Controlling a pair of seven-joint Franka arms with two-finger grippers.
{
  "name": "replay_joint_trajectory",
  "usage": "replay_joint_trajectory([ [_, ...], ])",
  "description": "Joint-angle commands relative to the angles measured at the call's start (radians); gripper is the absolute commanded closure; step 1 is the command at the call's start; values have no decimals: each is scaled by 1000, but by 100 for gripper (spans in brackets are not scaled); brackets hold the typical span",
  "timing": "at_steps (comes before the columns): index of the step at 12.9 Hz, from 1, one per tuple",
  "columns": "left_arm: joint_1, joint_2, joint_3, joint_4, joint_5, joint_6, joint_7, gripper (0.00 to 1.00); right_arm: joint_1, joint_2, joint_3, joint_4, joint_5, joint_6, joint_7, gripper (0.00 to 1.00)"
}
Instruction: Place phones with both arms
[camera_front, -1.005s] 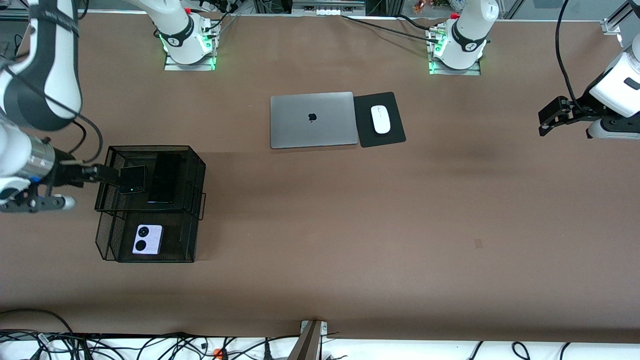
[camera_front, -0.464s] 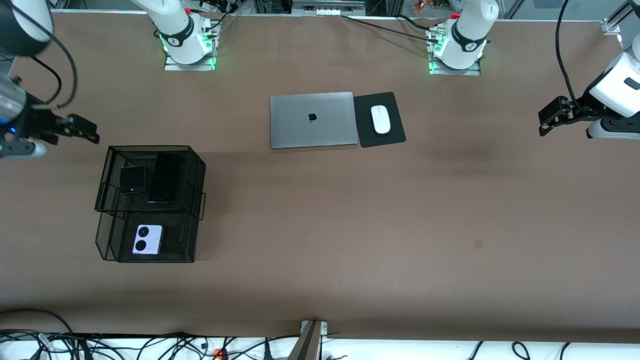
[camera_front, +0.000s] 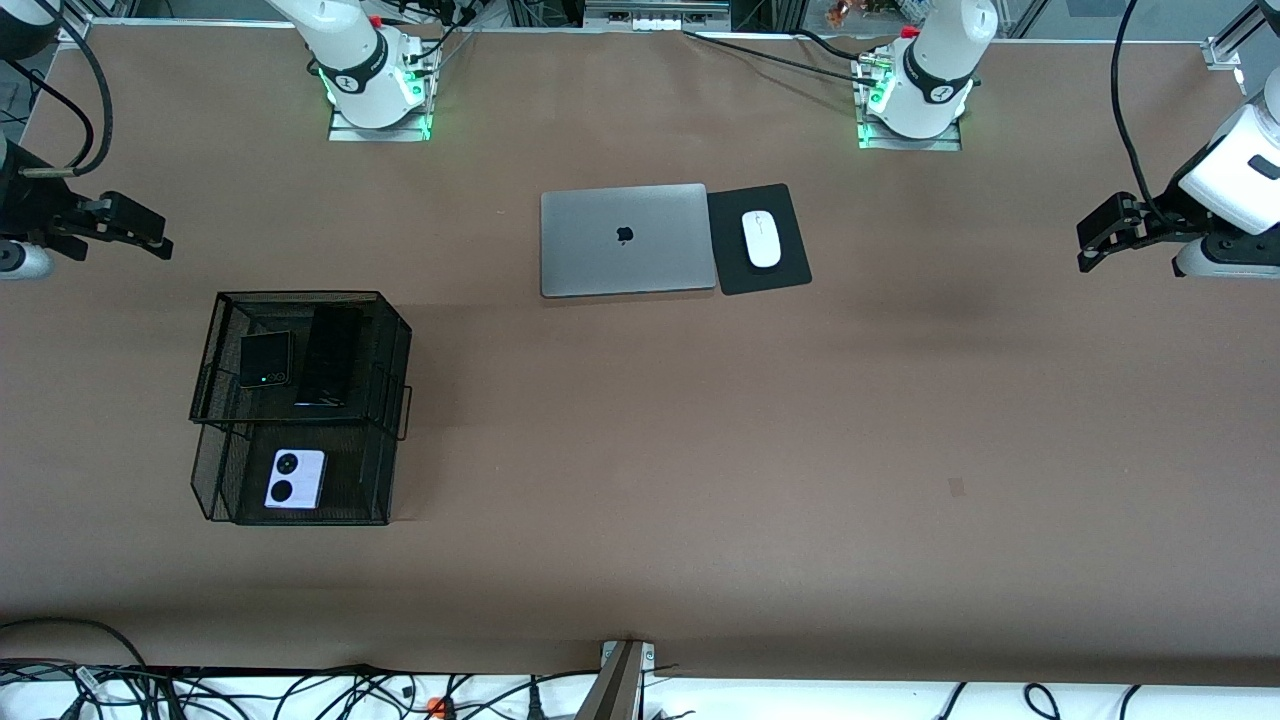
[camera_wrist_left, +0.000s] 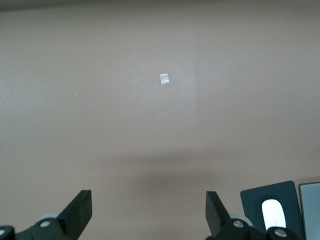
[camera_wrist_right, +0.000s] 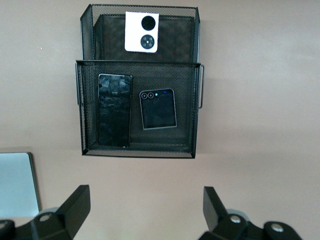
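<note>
A black wire-mesh rack (camera_front: 395, 345) stands toward the right arm's end of the table. Its upper tray holds the small square black phone (camera_front: 266, 359) beside the long slim black phone (camera_front: 330, 355). The lavender-white phone (camera_front: 295, 478) lies in the lower tray, nearer the front camera. In the right wrist view all three show: lavender-white phone (camera_wrist_right: 141, 31), slim phone (camera_wrist_right: 114, 110), square phone (camera_wrist_right: 158, 115). My right gripper (camera_front: 150, 235) (camera_wrist_right: 146, 210) hangs open and empty over bare table beside the rack. My left gripper (camera_front: 1092, 243) (camera_wrist_left: 149, 212) waits open and empty over the table's other end.
A shut grey laptop (camera_front: 627, 240) lies mid-table toward the bases, with a white mouse (camera_front: 761, 239) on a black pad (camera_front: 785, 270) beside it. The mouse (camera_wrist_left: 273, 215) also shows in the left wrist view. A small pale mark (camera_wrist_left: 164, 79) is on the brown tabletop.
My right gripper has drawn back from the rack's upper tray, leaving the square black phone there, and moved out toward the table's end. The left arm has not moved.
</note>
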Motion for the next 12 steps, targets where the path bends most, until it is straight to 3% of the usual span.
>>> replay_joint_trajectory([
  [1, 4, 5, 4, 21, -30, -19, 25, 0, -23, -2, 26, 27, -15, -61, 36, 0],
  [12, 4, 5, 4, 21, -30, -19, 25, 0, -22, 2, 25, 27, -13, -60, 86, 0],
])
